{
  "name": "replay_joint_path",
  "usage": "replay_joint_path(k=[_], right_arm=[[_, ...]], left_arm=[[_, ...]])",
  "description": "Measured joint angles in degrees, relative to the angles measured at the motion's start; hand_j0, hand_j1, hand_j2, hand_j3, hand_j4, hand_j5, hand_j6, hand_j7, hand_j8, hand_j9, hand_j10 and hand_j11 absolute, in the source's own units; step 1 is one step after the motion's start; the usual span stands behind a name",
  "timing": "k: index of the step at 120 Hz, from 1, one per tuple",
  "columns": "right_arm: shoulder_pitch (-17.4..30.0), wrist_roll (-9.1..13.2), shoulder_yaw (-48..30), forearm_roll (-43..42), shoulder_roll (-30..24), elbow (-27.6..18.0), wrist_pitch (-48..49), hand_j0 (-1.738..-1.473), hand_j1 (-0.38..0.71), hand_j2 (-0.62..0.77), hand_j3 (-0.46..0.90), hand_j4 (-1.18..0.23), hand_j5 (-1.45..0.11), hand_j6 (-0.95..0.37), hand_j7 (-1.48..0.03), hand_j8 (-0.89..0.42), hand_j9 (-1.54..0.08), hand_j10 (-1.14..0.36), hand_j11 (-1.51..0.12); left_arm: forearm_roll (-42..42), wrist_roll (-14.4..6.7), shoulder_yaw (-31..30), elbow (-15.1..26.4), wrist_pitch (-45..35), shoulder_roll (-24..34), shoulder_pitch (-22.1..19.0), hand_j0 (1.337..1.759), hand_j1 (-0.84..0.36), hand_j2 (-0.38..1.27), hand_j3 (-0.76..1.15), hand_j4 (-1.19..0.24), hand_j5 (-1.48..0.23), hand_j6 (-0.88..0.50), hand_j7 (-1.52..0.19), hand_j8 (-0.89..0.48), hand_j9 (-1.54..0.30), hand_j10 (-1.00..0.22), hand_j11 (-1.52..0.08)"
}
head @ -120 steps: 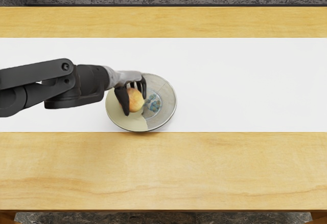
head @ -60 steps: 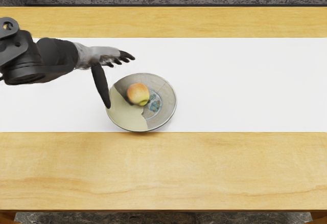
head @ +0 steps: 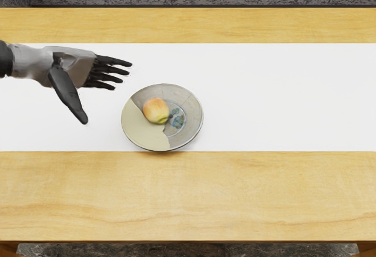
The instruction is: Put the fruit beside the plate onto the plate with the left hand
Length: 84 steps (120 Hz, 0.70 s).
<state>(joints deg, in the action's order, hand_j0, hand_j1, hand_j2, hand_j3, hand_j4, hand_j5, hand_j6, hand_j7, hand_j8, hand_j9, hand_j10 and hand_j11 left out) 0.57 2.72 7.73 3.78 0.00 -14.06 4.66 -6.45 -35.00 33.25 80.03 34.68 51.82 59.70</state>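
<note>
Already the round yellow-orange fruit [head: 155, 110] is sitting on the shallow grey-and-cream ceramic plate [head: 141, 137], just left of its patterned centre. The robot's left hand [head: 77, 69] is hovering up and to the left of the plate, apart from it, fingers spread, holding nothing, thumb hanging downward. The placing looks done; the sensible move is drawing the hand off leftward and high, thumb clear of the rim. Only the white cloth runner [head: 276, 93] and the light wooden table [head: 188, 192] are lying around it.
</note>
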Motion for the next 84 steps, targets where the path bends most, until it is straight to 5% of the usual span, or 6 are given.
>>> replay_joint_path(k=[38, 84], right_arm=[[-0.03, 0.00, 0.00, 0.00, 0.00, 0.00, 0.00, -1.658, -0.33, 0.00, 0.00, -0.01, -0.02, -0.01, -0.02, -0.01, -0.02, -0.01, -0.02], [-0.04, 0.00, 0.00, 0.00, 0.00, 0.00, 0.00, -1.658, -0.33, 0.00, 0.00, -0.01, -0.02, -0.01, -0.02, -0.01, -0.02, -0.01, -0.02]], left_arm=[[10.32, 0.00, 1.06, -3.69, 0.35, 4.61, -5.74, 1.658, 0.35, 0.00, 0.00, 0.00, 0.00, 0.00, 0.00, 0.00, 0.00, 0.00, 0.00], [11.26, 0.00, 1.18, -4.42, 0.37, 4.69, -6.01, 1.658, 0.35, 0.00, 0.00, 0.00, 0.00, 0.00, 0.00, 0.00, 0.00, 0.00, 0.00]])
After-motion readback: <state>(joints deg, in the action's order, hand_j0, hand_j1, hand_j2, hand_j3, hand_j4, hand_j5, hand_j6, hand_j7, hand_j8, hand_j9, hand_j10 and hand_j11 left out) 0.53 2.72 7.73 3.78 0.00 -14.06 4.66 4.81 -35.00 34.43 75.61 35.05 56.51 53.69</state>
